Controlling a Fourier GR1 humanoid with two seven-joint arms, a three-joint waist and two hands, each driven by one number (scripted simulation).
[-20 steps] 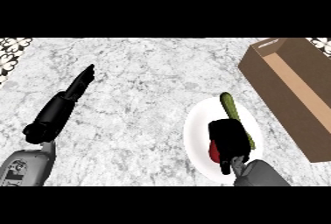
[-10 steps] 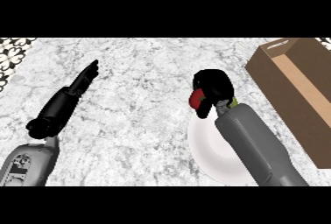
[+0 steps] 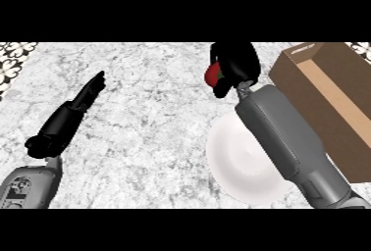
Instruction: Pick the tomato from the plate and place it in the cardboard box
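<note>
In the right hand (image 3: pixel 235 66), fingers curled round it: the tomato (image 3: pixel 213 74).
The cardboard box (image 3: pixel 330 98) sits just right; releasing early risks missing it.

Tomato (image 3: pixel 213 74) mostly hidden inside right hand (image 3: pixel 235 63)

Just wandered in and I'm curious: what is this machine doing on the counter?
The robot's right hand is curled round a red tomato and holds it above the counter, past the white plate and just left of the open cardboard box. The tomato is not in the box yet. The left hand lies open over the marble at the left, holding nothing.
</note>
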